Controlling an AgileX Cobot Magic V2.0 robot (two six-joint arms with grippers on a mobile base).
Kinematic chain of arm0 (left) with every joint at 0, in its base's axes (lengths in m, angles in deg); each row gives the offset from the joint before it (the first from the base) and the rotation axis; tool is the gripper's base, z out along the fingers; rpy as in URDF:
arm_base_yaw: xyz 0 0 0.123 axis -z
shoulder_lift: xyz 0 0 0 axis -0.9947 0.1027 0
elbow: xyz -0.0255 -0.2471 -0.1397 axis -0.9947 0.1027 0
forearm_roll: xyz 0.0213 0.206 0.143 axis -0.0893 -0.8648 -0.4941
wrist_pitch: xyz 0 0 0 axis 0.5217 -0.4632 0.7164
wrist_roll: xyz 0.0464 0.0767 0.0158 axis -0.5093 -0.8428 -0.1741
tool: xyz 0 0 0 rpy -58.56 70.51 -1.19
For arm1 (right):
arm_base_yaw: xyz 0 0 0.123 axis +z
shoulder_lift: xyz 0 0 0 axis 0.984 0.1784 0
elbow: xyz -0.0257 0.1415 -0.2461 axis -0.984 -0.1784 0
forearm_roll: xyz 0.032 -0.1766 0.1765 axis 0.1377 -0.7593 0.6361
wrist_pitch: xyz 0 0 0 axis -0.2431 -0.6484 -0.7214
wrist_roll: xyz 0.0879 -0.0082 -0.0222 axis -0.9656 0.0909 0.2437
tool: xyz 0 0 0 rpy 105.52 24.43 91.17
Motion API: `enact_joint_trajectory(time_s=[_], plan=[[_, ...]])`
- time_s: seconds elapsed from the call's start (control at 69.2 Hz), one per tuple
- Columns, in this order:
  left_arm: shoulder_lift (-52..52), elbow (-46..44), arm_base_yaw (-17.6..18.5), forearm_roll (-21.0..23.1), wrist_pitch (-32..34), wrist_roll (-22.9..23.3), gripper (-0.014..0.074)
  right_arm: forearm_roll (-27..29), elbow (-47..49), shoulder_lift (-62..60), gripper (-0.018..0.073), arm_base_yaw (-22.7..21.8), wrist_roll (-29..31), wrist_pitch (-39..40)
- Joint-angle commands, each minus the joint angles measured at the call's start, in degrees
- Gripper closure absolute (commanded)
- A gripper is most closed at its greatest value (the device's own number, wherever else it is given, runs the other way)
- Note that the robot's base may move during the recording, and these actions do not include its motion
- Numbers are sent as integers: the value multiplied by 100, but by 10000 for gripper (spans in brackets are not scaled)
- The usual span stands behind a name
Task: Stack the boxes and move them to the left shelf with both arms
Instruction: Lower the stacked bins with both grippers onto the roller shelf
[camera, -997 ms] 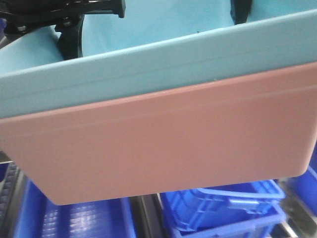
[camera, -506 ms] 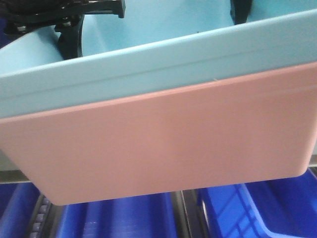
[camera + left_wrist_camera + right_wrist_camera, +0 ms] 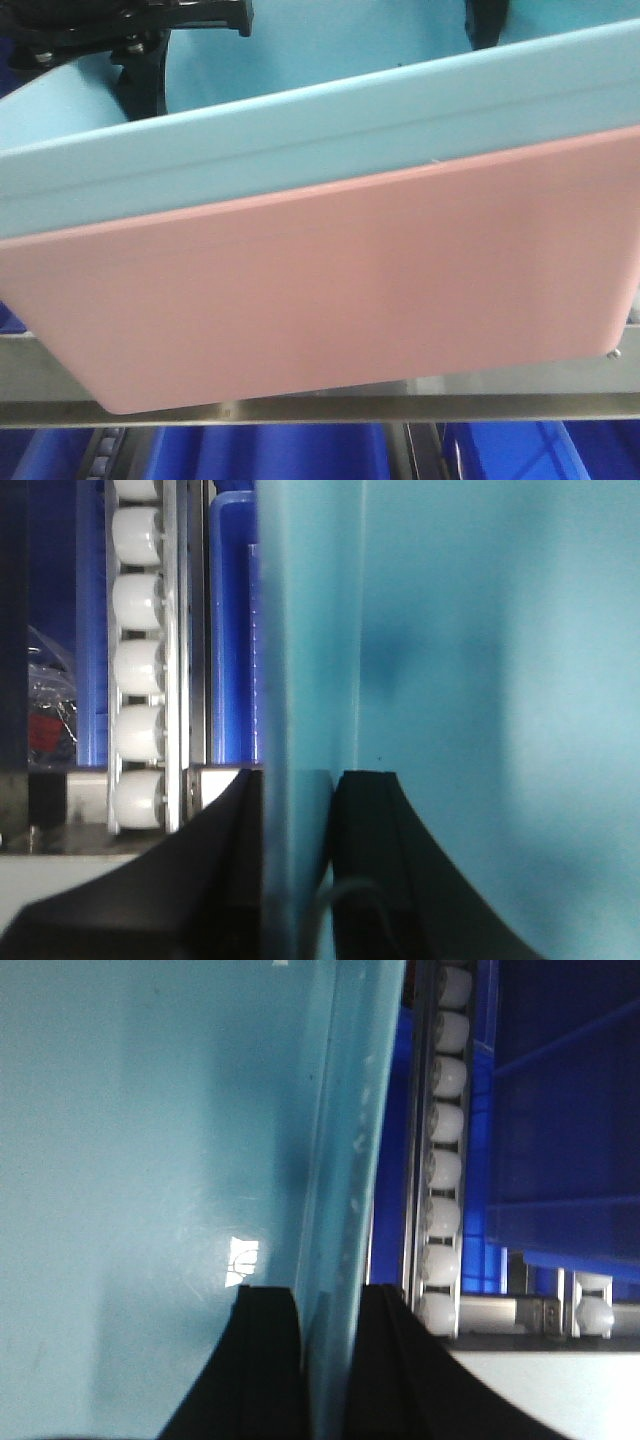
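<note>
Boxes higher, at shelf bar

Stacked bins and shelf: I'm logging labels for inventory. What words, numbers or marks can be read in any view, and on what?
No readable text in any view.
light blue bin: plain walls, no label.
pink bin: plain wall, no label.
steel shelf bar: bare.
red-and-clear item beyond the rollers: too blurred to read.

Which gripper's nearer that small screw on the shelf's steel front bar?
Right. The right gripper clamps the blue bin's right wall, up and left of the screw on the steel bar; the left gripper clamps the opposite wall, across the bin's full width.
</note>
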Motion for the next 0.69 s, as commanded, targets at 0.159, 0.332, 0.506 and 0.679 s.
enact_joint_trajectory(time_s=[0.159,0.332,0.506,0.679], plan=[[-189,-297,215,129,1306,-30,606,265,251,-207,506,175,41,119],[-189,-297,215,129,1306,-30,606,265,251,-207,506,175,41,119],[-189,-297,215,129,1306,-30,606,265,251,-207,506,175,41,119],[-189,-297,215,129,1306,-30,606,265,251,-207,506,175,41,119]])
